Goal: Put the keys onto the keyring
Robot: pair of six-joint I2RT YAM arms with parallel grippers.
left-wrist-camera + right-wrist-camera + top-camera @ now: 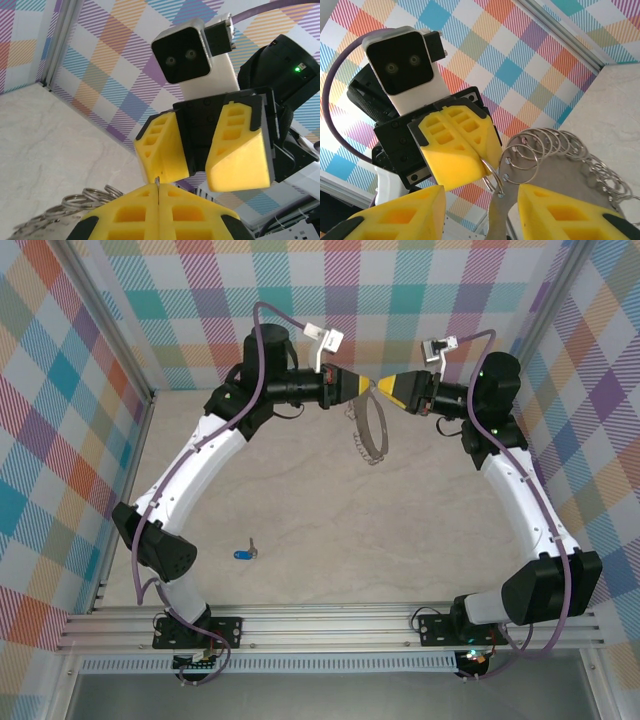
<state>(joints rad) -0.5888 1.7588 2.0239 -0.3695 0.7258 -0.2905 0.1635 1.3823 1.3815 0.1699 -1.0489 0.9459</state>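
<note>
Left end effector (365,383) pinches grey chain-like metal keyring (368,435).
Right end effector (383,385) half open; blue-headed silver key (243,554) on counter (300,495).

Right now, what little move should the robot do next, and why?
Probably close the right gripper on the keyring. Its open fingers straddle it, the left gripper pinches it shut, and the key lies on the table nearer the left arm.

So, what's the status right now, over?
Left gripper shut on the keyring, held aloft. Right gripper open, facing it. Key lying on the table, untouched. Nothing in the way.
</note>
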